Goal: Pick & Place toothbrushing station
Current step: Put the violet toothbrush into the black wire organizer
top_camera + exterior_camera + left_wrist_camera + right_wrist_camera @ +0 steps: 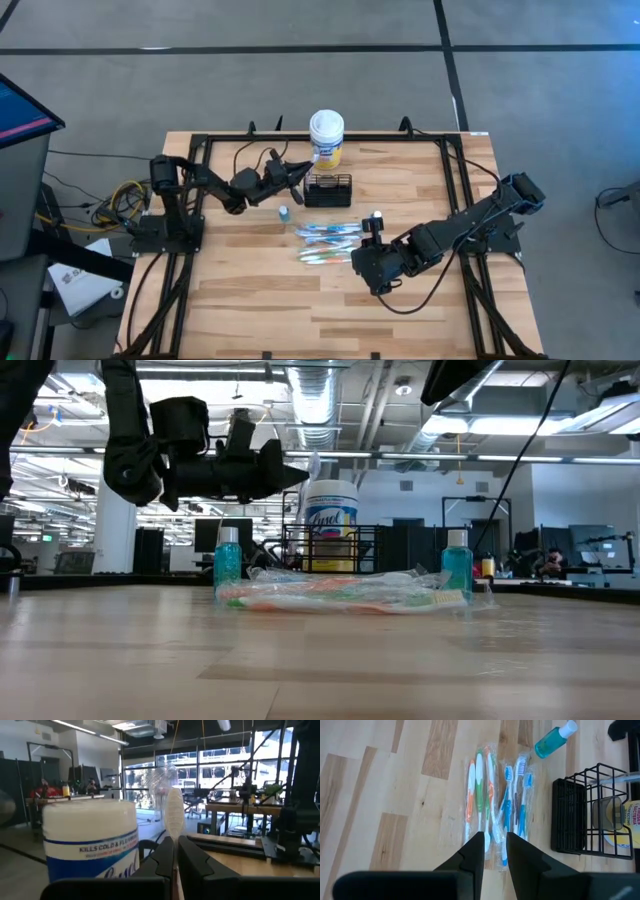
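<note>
Left gripper: raised above the tabletop, just beside the top edge of the caddy and close to the wipes canister; fingers clenched on a clear-wrapped toothbrush that sticks up out of them.

Right gripper: raised well above the tabletop at the near end of the wrapped toothbrush packs; fingers slightly parted with nothing between them, the tips well above the green and orange pack.

Toothbrushing station: a low black wire caddy standing upright on the tabletop, directly in front of the yellow wipes canister and touching or nearly touching it. I cannot tell what lies inside.

Toothbrush packs: two clear packs lying flat side by side between the caddy and the right gripper, one green and orange, the other blue.

Small bottles: one blue-liquid bottle stands near the left end of the packs, a second beside the right gripper.

Tabletop: pale wood planks, with a black frame around the work area.
</note>
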`<action>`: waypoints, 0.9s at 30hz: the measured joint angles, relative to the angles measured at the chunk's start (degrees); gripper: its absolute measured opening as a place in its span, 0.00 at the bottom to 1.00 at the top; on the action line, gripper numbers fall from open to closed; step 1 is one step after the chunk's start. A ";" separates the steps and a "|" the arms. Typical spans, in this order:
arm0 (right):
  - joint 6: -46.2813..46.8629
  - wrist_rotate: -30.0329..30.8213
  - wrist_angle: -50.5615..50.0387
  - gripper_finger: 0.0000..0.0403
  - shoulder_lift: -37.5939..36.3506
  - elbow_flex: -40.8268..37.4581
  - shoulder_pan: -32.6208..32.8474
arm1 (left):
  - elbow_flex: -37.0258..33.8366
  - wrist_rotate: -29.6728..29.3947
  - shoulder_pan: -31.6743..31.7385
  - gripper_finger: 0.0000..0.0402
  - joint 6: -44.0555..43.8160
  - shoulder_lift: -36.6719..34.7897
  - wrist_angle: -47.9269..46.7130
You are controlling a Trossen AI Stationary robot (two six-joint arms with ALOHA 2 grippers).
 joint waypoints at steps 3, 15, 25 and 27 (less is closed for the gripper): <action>0.02 0.00 0.15 0.18 -0.02 0.02 0.00 | 1.22 -0.28 -0.17 0.01 -0.22 1.91 -0.30; 0.00 0.00 -0.04 0.18 -0.02 0.02 0.11 | 2.17 -0.26 -0.29 0.02 -0.44 5.13 -0.24; -0.13 0.00 -0.04 0.18 -0.02 0.02 0.11 | 2.16 -0.23 -0.29 0.08 -0.44 5.13 -0.25; -0.13 0.00 -0.04 0.18 -0.02 0.02 0.11 | 2.14 -0.23 -0.29 0.08 -0.44 5.13 -0.25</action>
